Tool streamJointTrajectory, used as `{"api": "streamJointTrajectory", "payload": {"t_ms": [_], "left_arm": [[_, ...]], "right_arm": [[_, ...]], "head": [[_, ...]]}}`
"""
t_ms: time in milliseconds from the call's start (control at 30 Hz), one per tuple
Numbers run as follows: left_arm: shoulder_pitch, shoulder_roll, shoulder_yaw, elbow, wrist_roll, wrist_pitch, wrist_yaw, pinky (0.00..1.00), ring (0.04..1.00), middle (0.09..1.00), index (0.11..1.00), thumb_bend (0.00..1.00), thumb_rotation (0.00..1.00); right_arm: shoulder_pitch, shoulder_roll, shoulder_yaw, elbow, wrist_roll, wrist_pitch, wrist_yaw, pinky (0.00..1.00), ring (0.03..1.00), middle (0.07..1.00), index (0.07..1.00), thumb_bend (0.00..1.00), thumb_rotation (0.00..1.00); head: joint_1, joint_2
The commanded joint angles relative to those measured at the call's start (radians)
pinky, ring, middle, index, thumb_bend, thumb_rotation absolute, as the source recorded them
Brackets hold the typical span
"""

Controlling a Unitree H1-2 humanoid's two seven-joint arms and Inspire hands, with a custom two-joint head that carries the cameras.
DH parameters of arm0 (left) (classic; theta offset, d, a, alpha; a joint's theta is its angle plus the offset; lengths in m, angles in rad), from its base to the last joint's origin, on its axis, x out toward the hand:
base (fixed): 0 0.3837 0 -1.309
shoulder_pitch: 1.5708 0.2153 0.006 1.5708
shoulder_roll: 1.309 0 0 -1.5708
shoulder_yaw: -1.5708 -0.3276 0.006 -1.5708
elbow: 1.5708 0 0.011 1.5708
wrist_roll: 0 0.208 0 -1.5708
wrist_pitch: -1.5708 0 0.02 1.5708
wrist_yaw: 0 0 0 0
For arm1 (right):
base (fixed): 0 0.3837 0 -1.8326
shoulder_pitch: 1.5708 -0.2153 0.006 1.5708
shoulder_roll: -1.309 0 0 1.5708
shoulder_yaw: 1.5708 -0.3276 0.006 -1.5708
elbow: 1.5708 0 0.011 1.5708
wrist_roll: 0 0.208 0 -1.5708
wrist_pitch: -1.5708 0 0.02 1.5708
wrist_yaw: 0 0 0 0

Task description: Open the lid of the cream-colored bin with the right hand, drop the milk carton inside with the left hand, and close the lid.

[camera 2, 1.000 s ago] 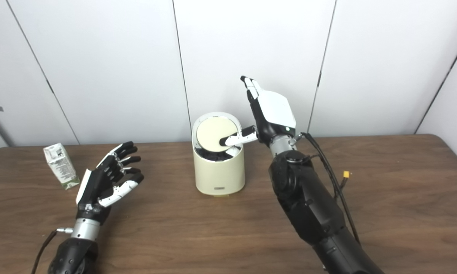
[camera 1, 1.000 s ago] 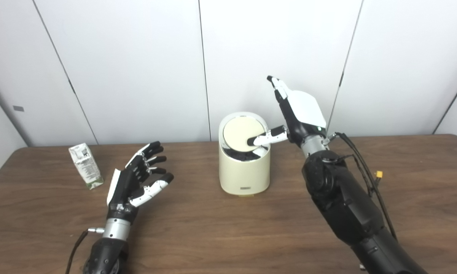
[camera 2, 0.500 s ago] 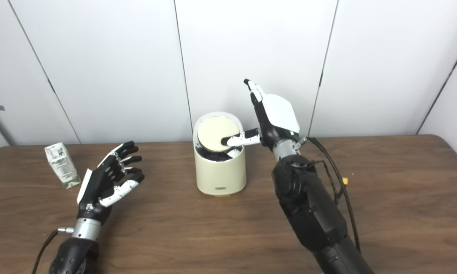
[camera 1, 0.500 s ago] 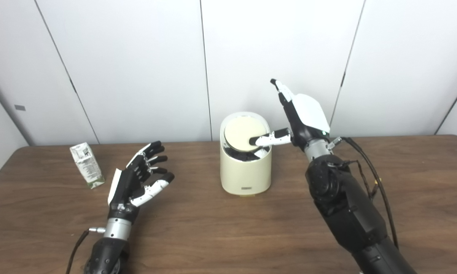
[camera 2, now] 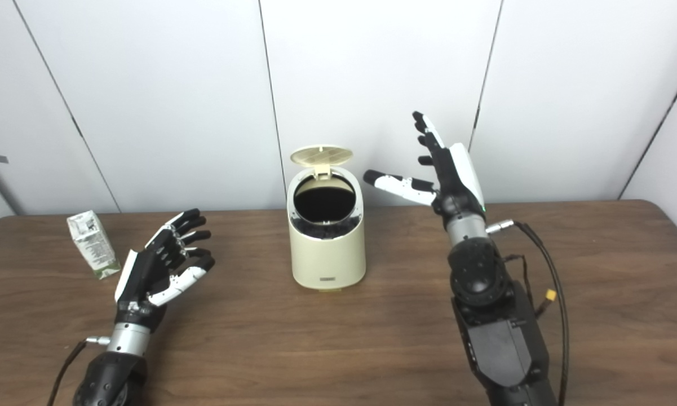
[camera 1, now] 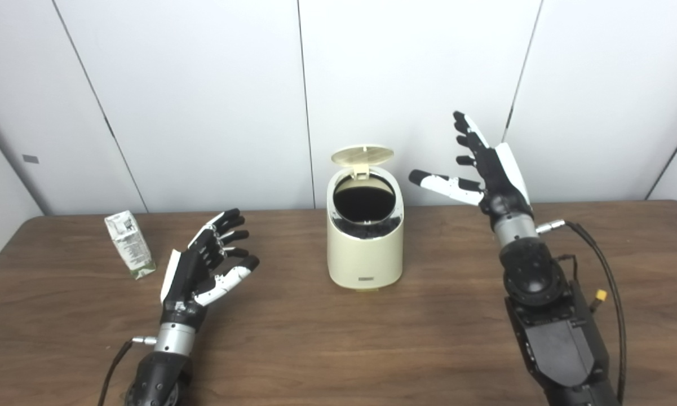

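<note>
Left eye view: small cream-colored round plastic bin (camera 1: 364, 248) at table centre, far side, round hinged lid (camera 1: 362, 155) up and tilted back over the far rim, dark mouth fully exposed. Small white-and-green milk carton (camera 1: 127, 245) upright at far left, well apart from the bin. Black-and-white left hand (camera 1: 206, 268) empty, fingers spread wide, palm facing right, hovering near the carton's right but not touching. Black-and-white right hand (camera 1: 485, 169) raised right of the bin, fingers fanned wide, holding nothing, thumb pointing toward the rim with a clear gap. Likely trouble from here: carton light and tall, easily tipped by a sideways nudge during the grasp; lid possibly knocked shut if brushed by the carton on the way over. Right eye view: same layout; bin (camera 2: 327, 242) open, lid (camera 2: 321, 156) upright, carton (camera 2: 92, 243) standing near the far-left edge of the brown wooden table (camera 2: 597, 270), left hand (camera 2: 160, 270) and right hand (camera 2: 448, 169) both splayed and empty. Loose black cable with yellow connector (camera 2: 551, 295) beside the right forearm, clear of the work. Nothing between carton and bin except the left hand itself; path across open.
</note>
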Motion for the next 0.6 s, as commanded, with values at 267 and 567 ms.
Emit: {"api": "streamJointTrajectory", "payload": {"t_ms": [267, 567], "left_arm": [[0.05, -0.009, -0.011, 0.021, 0.015, 0.016, 0.015, 0.61, 0.754, 0.817, 0.858, 0.75, 0.27], [0.051, -0.001, -0.01, -0.001, 0.001, 0.028, 0.002, 0.62, 0.761, 0.821, 0.862, 0.75, 0.27]], "right_arm": [[0.126, -0.028, -0.004, -0.002, 0.157, -0.18, 0.08, 0.83, 0.889, 0.932, 0.954, 0.77, 0.37], [0.177, -0.029, 0.013, 0.056, 0.15, -0.268, 0.073, 0.8, 0.885, 0.926, 0.95, 0.84, 0.39]], "head": [[-0.001, 0.002], [0.002, 0.0]]}}
